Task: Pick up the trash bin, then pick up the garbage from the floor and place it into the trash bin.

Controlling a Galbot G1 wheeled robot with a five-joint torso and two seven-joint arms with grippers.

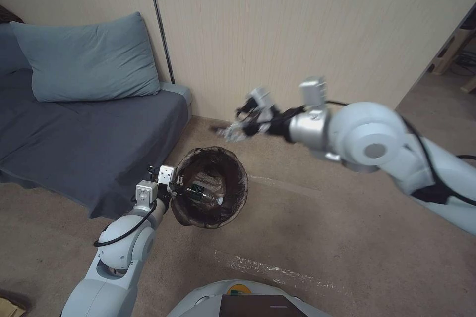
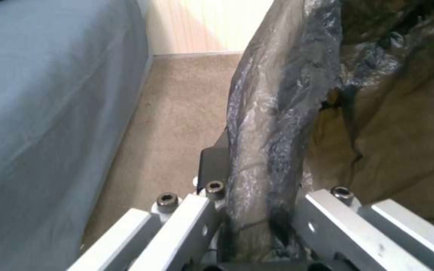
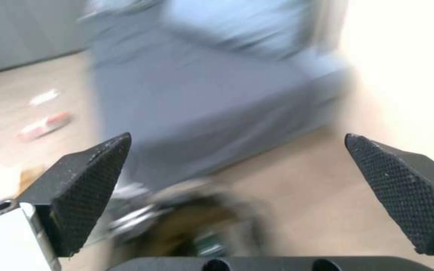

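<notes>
On tan carpet beside the grey sofa, the left gripper clamped the brown-lined round trash bin; the right gripper hovered above it, fingers wide.

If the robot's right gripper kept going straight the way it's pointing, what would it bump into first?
Probably the sofa. The right gripper hangs with its jaws open above the trash bin and points toward the sofa's grey side. Nothing seems to stand between them, though the depth is hard to judge.

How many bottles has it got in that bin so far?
1: a green plastic bottle lies inside the trash bin, which the left gripper holds by the rim. More may be hidden beneath.
</notes>
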